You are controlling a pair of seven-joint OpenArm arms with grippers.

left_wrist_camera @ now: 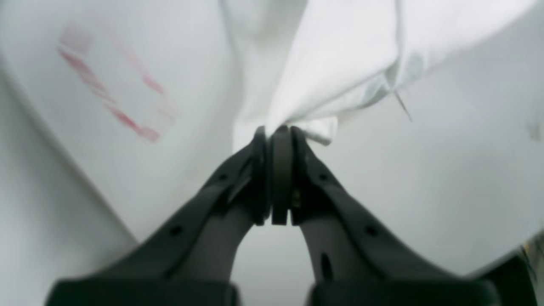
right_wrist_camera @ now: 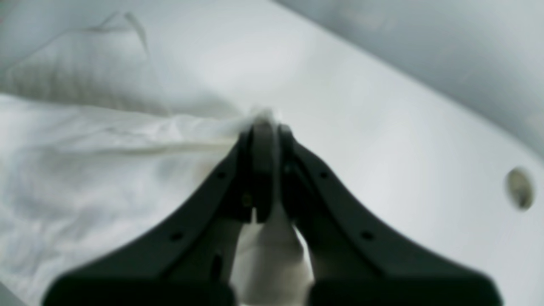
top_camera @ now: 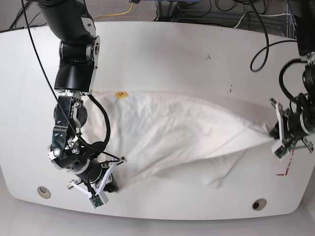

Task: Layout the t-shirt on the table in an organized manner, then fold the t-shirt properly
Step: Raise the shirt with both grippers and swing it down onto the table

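The t-shirt (top_camera: 172, 140) lies across the middle of the desk (top_camera: 162, 54), drawn out into a long band between the two arms, running from near the front-left corner toward the right edge. It is not flat: the cloth narrows to a stretched point at the right end, a loose flap hangs down toward the front edge below the middle, and broad creases run along its length. Only plain white cloth shows, apart from a small yellow tag (top_camera: 120, 94) near its upper left, so the printed side seems to face down or is folded inward.

The right hand (right_wrist_camera: 265, 127) is pinched shut on a bunched edge of the shirt near the front-left corner, with cloth showing between and below its fingers in the right wrist view. The left hand (left_wrist_camera: 280, 131) is likewise clamped on a gathered corner of the fabric by the right edge, just beside the red tape marks (top_camera: 284, 169); its wrist view shows the cloth fanning up from the closed tips.

My reading is that the work is in the laying-out stage and well short of done. The shirt is gripped at two ends and pulled taut, which should help spread it, but sleeves, hem and collar cannot be told apart, and no tidy outline exists yet. Flattening it remains, and the whole fold after that.

A round grommet hole (top_camera: 259, 203) sits near the front-right corner, another (top_camera: 44, 191) at the front-left.
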